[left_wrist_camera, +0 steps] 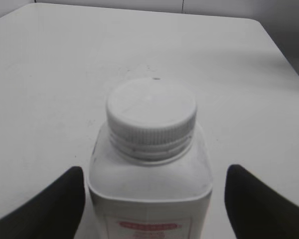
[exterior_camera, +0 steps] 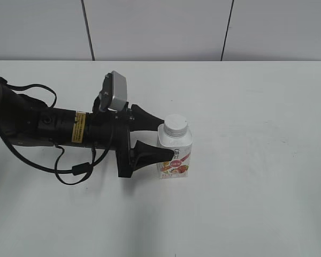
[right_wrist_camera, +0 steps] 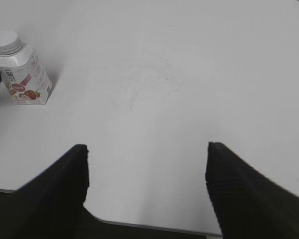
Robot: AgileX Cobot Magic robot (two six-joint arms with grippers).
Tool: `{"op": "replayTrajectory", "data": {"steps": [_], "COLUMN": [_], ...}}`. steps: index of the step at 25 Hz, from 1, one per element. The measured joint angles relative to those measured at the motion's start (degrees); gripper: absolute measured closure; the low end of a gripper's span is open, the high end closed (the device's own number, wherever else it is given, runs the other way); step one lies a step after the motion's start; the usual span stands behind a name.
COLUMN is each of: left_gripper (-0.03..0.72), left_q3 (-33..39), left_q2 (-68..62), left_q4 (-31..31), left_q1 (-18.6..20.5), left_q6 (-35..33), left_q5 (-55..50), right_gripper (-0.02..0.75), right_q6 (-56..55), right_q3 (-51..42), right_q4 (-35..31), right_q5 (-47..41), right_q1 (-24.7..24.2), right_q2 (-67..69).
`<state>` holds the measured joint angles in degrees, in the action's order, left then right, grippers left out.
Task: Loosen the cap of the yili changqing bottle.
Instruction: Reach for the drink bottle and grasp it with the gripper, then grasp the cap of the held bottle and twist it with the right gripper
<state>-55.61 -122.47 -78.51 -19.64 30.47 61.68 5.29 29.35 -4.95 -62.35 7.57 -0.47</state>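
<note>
The yili changqing bottle stands upright on the white table, white with a red-pink fruit label. Its ribbed white cap sits on the neck. My left gripper is open, one black finger on each side of the bottle's body. In the left wrist view the bottle and cap fill the middle, with a narrow gap to each finger of the gripper. My right gripper is open and empty over bare table, well apart from the bottle and cap at far left.
The left arm with its looping black cables lies low across the table's left side. The table's near edge shows under the right gripper. A white panelled wall runs behind the table.
</note>
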Motion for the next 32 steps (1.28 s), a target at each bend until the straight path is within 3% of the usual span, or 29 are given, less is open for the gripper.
{"op": "replayTrajectory", "data": {"steps": [6, 11, 24, 32], "left_gripper": [0.235, 0.251, 0.252, 0.252], "left_q3": [0.0, 0.0, 0.0, 0.0], "left_q2": [0.0, 0.0, 0.0, 0.0], "left_q4": [0.0, 0.1, 0.1, 0.1], "left_q1": [0.0, 0.0, 0.0, 0.0], "left_q6": [0.0, 0.0, 0.0, 0.1], "left_q5": [0.0, -0.1, -0.1, 0.0], "right_gripper": [0.164, 0.164, 0.164, 0.164], "right_q6": [-0.2, -0.3, -3.3, -3.4], "right_q3": [1.3, 5.1, 24.8, 36.0], "right_q4": [0.0, -0.8, -3.0, -3.5], "right_q5": [0.1, 1.3, 1.1, -4.4], "right_q1": [0.0, 0.0, 0.0, 0.0], "right_q2": [1.1, 10.8, 54.3, 76.8]}}
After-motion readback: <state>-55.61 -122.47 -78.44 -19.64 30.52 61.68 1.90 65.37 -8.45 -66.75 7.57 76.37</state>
